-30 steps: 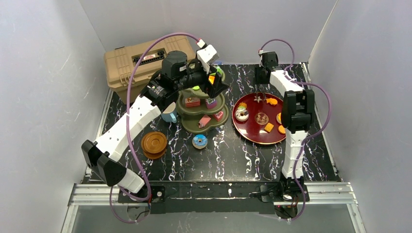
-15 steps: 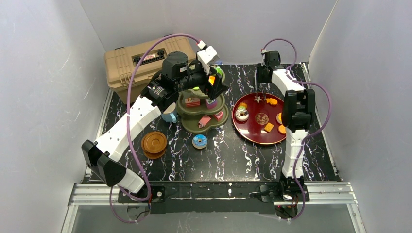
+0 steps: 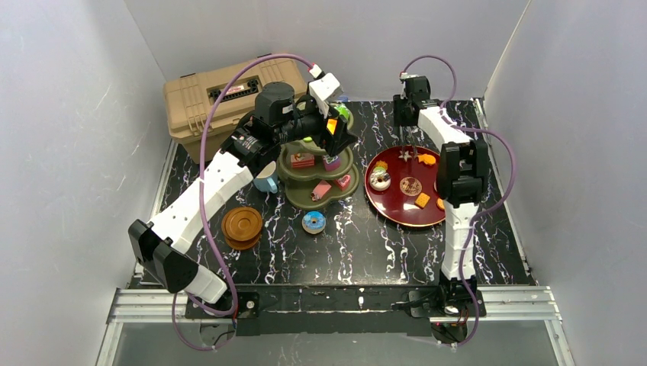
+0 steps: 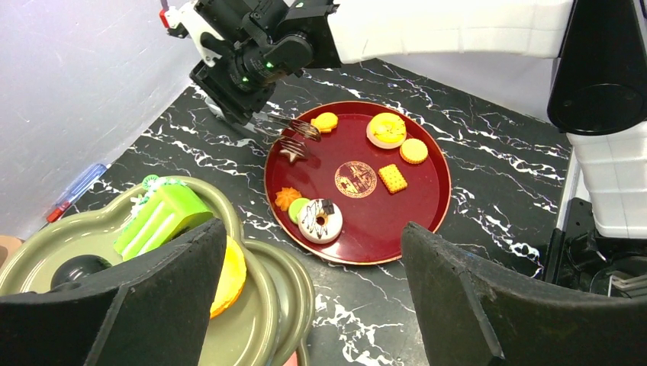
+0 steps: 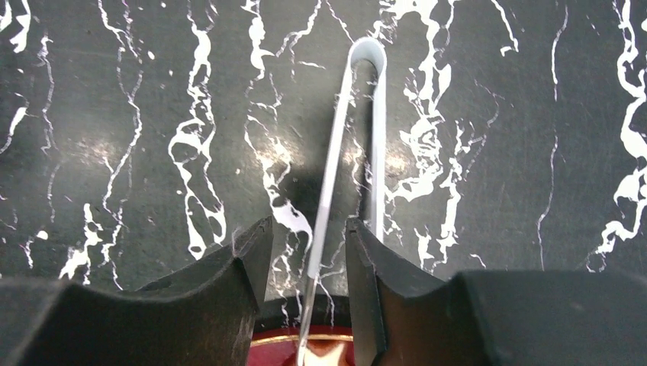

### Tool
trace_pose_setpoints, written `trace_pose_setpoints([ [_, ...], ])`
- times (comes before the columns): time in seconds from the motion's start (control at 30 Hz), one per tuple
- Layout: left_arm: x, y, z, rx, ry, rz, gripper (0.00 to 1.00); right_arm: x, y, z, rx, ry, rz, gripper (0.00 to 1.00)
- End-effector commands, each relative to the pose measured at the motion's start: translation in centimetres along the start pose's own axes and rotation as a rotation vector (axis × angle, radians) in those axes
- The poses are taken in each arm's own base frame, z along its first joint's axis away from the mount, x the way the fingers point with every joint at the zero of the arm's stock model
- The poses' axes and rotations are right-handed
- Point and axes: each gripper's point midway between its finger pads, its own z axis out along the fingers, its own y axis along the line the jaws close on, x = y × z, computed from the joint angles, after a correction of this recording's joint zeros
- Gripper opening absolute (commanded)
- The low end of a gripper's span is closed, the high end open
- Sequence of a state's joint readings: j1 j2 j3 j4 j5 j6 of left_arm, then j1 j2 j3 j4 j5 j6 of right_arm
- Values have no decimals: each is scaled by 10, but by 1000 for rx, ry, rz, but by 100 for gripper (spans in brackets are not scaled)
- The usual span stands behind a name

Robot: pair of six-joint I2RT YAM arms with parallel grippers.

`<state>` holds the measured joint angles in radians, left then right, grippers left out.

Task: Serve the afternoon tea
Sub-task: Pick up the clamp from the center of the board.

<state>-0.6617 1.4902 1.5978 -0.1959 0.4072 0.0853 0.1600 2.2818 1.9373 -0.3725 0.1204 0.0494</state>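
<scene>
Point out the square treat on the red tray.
The tan square biscuit beside the tray's gold emblem; the others there are round, star-shaped or flower-shaped.

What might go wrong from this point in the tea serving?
1. The right gripper holds thin tongs by their legs; they may twist or slip while closing on the star cookie.
2. That cookie lies near the tray's rim beside an orange cookie; a miss could push either.
3. The left gripper, jaws open, hovers by the green cake on the stand and might knock it.
</scene>
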Motion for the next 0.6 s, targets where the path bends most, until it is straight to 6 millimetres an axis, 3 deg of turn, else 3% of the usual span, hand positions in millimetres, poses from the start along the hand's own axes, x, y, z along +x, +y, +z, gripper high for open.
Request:
trace_pose_setpoints([
  [0.0,-19,-5,-20,-3,-47,16,83,-10,5,8,3,-9,10,48],
  [0.4,-22,-2,-27,-14,-52,14,83,9,6,35,14,59,20,44],
  [0.47,-21,-2,-27,-14,-48,14,83,10,8,37,10,61,23,30],
  [0.53,-18,-2,-27,-12,-43,13,83,5,9,34,8,47,30,5],
  [0.57,-16,-3,-27,-8,-41,13,83,1,10,31,4,33,34,1],
])
